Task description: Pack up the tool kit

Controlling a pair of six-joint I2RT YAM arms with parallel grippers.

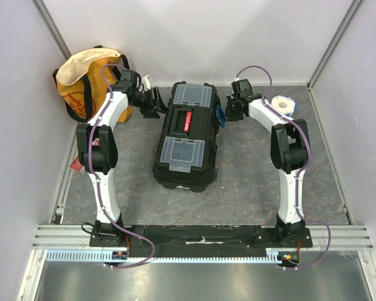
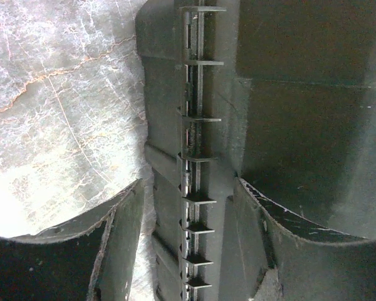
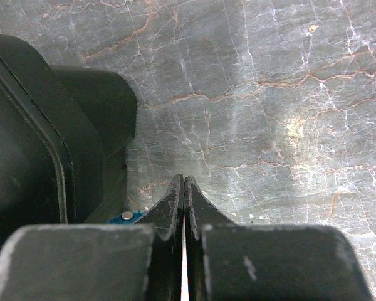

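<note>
The black toolbox (image 1: 187, 135) lies shut in the middle of the table, with two clear-lidded compartments and a red-marked handle on top. My left gripper (image 1: 153, 103) is at its far left side. In the left wrist view it (image 2: 194, 251) is open, and the box's ribbed side edge (image 2: 197, 157) runs between the fingers (image 2: 81, 251); table shows between the left finger and the box. My right gripper (image 1: 232, 110) is at the box's far right side, by a blue latch (image 1: 220, 116). In the right wrist view it (image 3: 184, 182) is shut and empty over the table, with the box (image 3: 37, 125) and latch (image 3: 128, 216) to its left.
A yellow-orange fabric bag (image 1: 88, 78) with black straps stands at the back left, behind my left arm. A white tape roll (image 1: 283, 103) lies at the back right, by my right arm. White walls enclose the table on three sides.
</note>
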